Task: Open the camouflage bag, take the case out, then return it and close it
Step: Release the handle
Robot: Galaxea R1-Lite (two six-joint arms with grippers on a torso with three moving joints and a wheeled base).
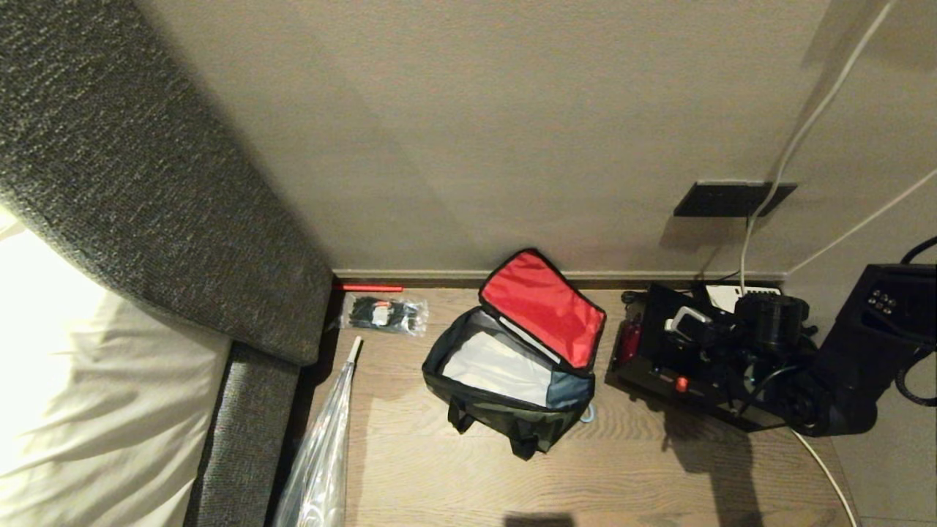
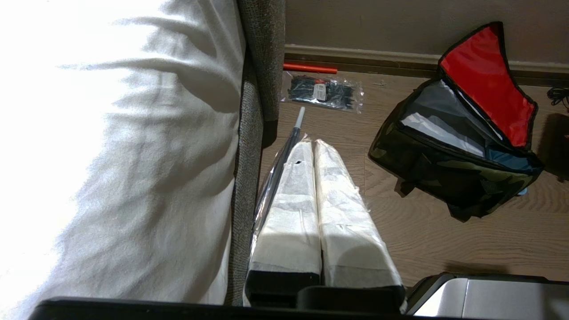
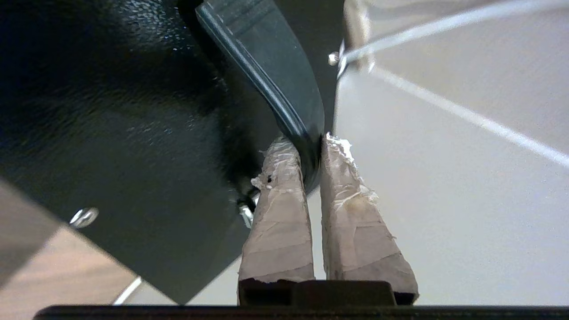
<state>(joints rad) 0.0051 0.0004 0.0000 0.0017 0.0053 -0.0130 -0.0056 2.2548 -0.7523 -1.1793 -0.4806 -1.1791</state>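
Wood-grain flooring (image 1: 454,476) met a beige wall (image 1: 468,132) in the head view, with a grey upholstered bed frame (image 1: 146,183) at the left. On the floor stood the camouflage bag (image 1: 512,366), its lid thrown back against the wall to show red lining, its pale grey and navy interior exposed, black straps hanging at the near side. To its right the right gripper (image 1: 721,362) held the case (image 1: 651,359), a black hard case with a small red catch. A clear packet of black items (image 1: 384,313) lay near the bed corner.

Left wrist view: the left gripper (image 2: 316,151) hung beside the white bedding (image 2: 111,133), taped fingers (image 2: 293,209) pressed together with nothing between them; the bag stood well apart from it.

Right wrist view: taped fingers (image 3: 278,209) pinched the case's dark handle (image 3: 275,84), the speckled black shell filling the frame beside it.
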